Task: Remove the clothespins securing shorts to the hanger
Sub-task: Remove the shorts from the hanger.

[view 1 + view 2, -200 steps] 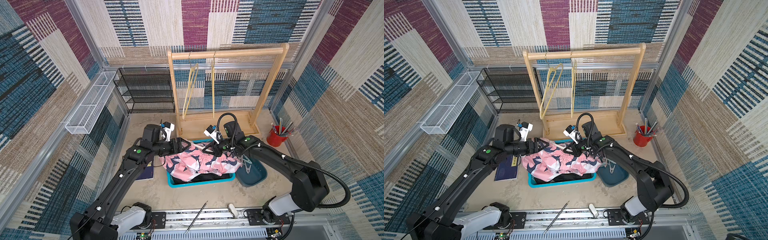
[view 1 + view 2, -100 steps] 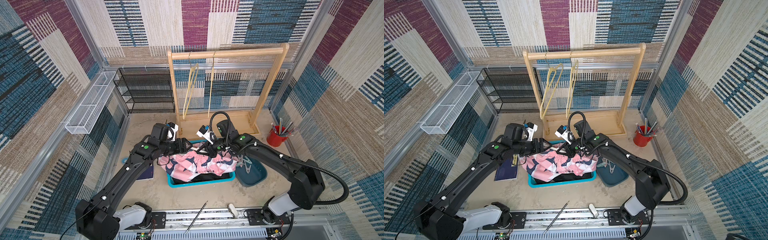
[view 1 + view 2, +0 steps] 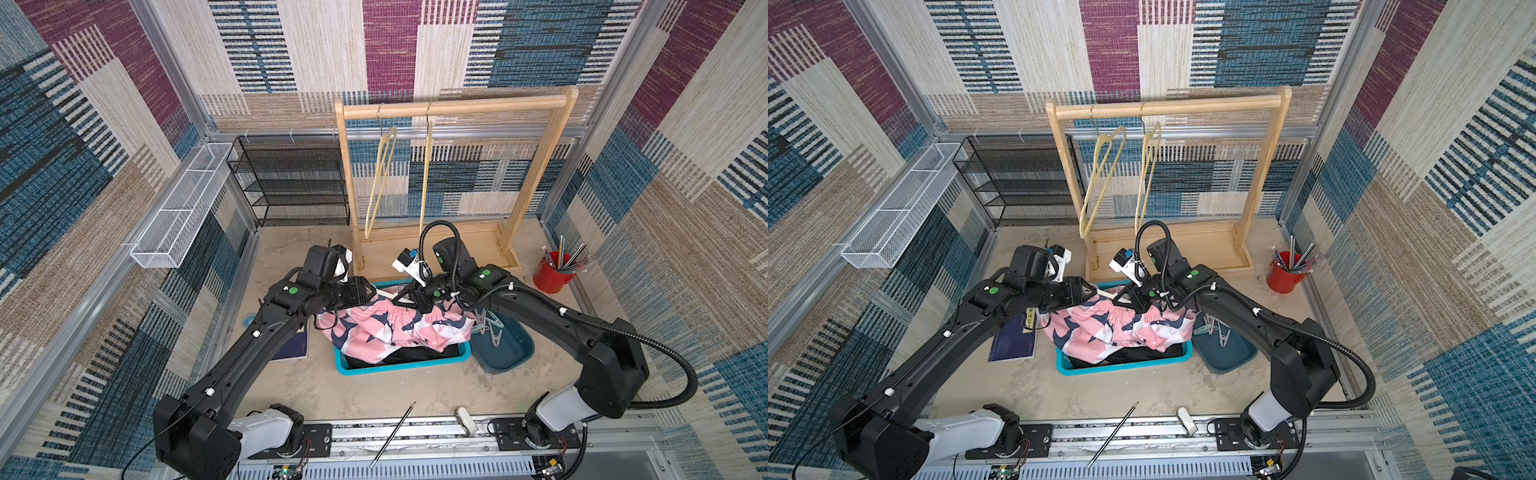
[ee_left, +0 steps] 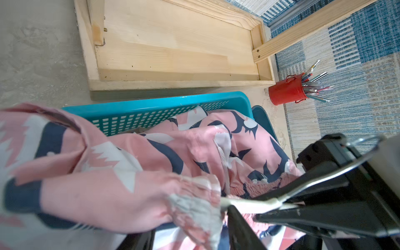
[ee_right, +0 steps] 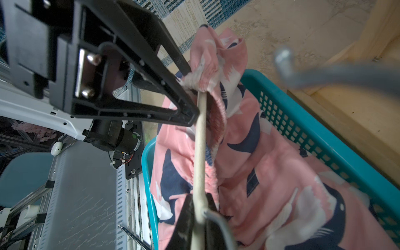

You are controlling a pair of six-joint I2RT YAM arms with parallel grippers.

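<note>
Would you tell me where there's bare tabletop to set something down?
Free: the strip between the teal basket and the front rail, beside the pencil; and the patch between the black mesh shelf and the left arm. Crowded: around the basket, hemmed by notebook, clothespin tray and right arm.

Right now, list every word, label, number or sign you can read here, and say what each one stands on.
No text can be read in any view.
On the dark blue notebook, the yellow label: print too small to read.
On the pens in the red cup: any markings too small to read.
</note>
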